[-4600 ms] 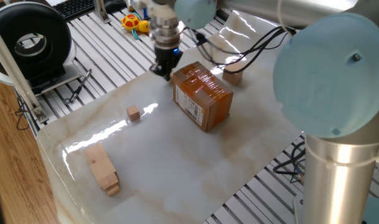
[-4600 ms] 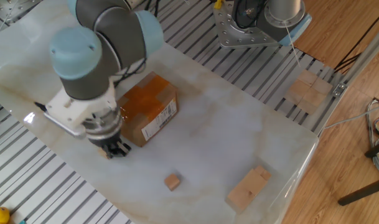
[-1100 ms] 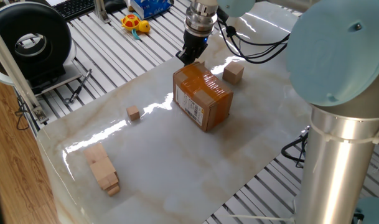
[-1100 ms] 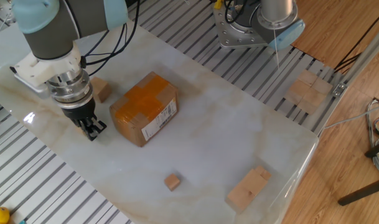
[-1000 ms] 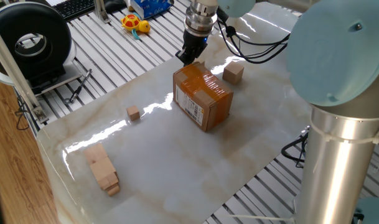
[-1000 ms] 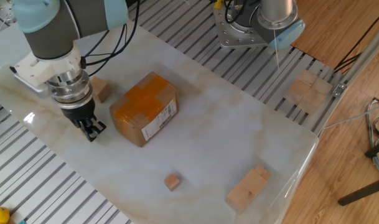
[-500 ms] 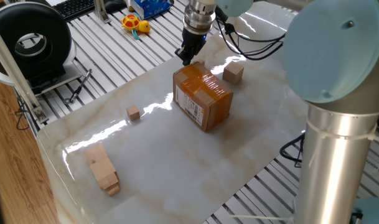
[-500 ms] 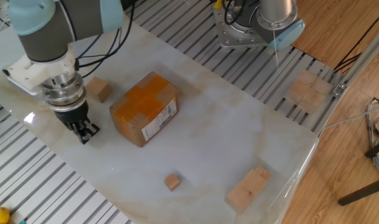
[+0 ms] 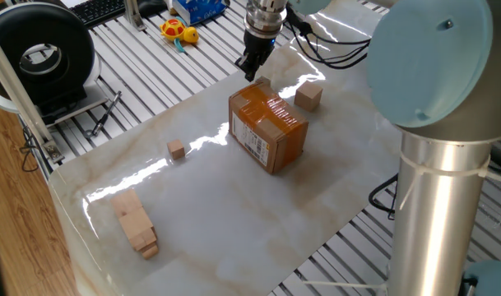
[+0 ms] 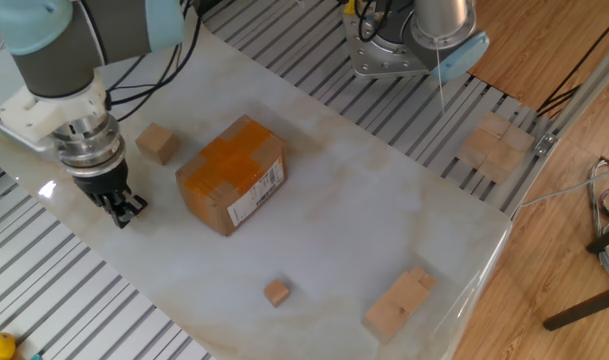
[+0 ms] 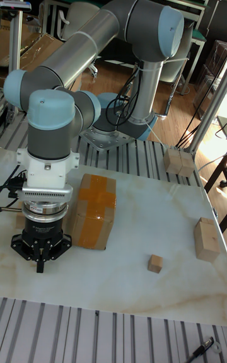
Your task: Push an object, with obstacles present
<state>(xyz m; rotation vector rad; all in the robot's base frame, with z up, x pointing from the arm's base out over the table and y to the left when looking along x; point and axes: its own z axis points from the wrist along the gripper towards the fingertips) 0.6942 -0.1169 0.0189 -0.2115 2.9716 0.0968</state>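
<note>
On the marble worktop (image 10: pixel 404 210), the small cube (image 10: pixel 276 292) I must push sits in open space. The cardboard box (image 10: pixel 232 172) stands beside my hand (image 10: pixel 119 208), which I judge is why the arm is out at the worktop's edge: I need to keep clear of the box. A bigger cube (image 10: pixel 157 142) lies just beyond the box, and the stacked blocks (image 10: pixel 398 301) lie near the small cube. My hand's fingers look drawn together, gripping nothing and touching a small wooden block.

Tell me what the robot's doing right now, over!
Gripper shut, empty, low by the table edge. Small cube untouched, far off. Cardboard box near the gripper; bigger cube behind.
</note>
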